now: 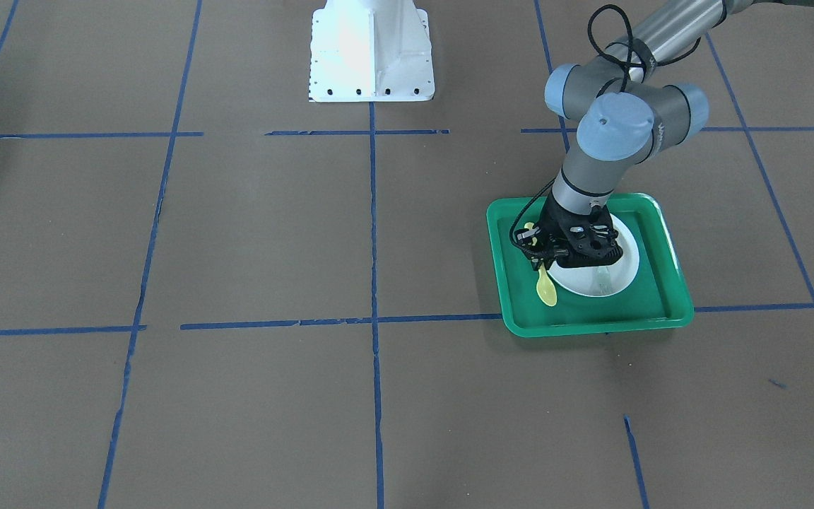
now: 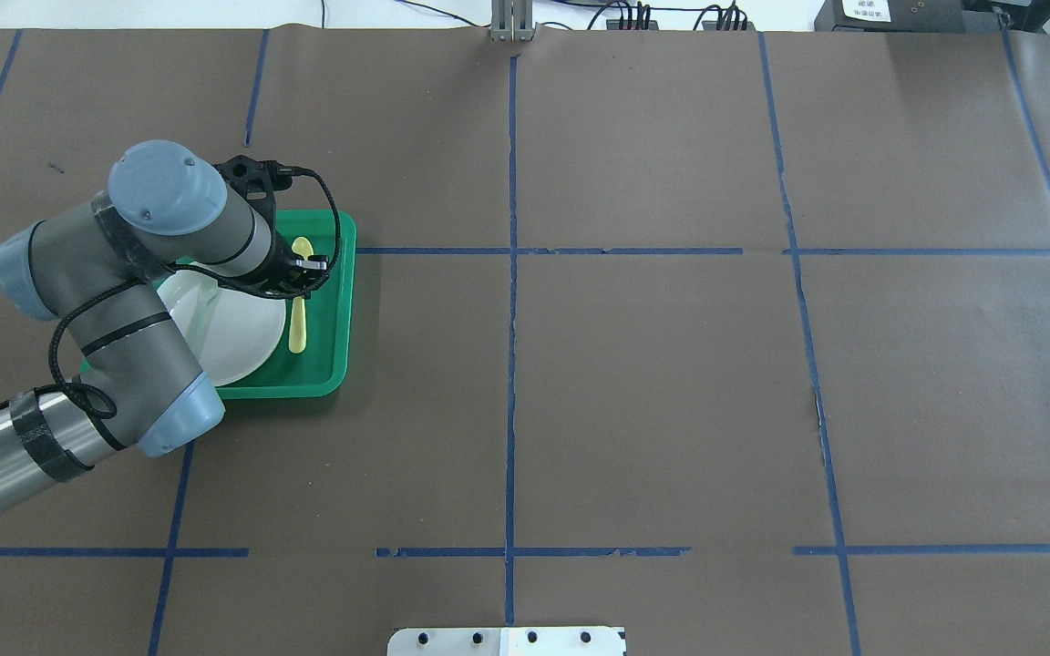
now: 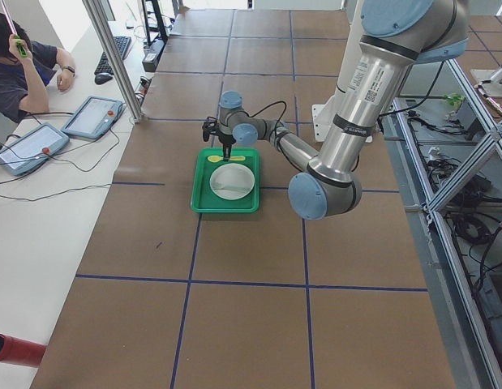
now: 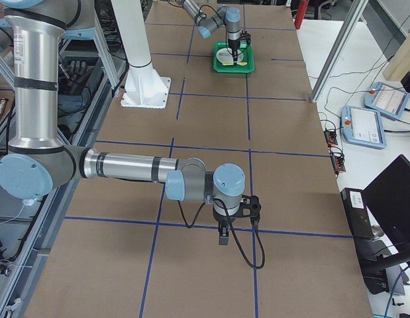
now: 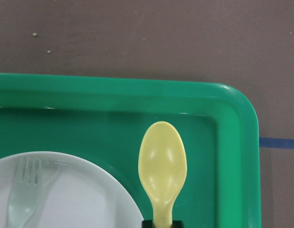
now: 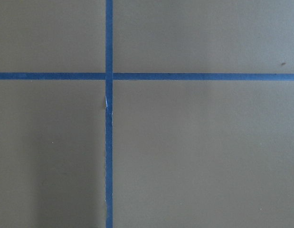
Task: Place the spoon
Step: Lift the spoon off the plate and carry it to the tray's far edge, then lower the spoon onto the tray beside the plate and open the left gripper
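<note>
The small yellow spoon lies in the green tray, just beside the white plate, with its bowl toward the tray's far rim. It also shows in the overhead view and the front view. My left gripper is low over the tray, and its jaws sit closed around the spoon's handle near the neck. A pale grey-green fork lies on the plate. My right gripper hangs over bare table far from the tray; I cannot tell whether it is open or shut.
The tray sits on the brown, blue-taped table on my left side. The plate fills less than half of it. The white robot base stands at the table's edge. An operator sits beyond the table's far side.
</note>
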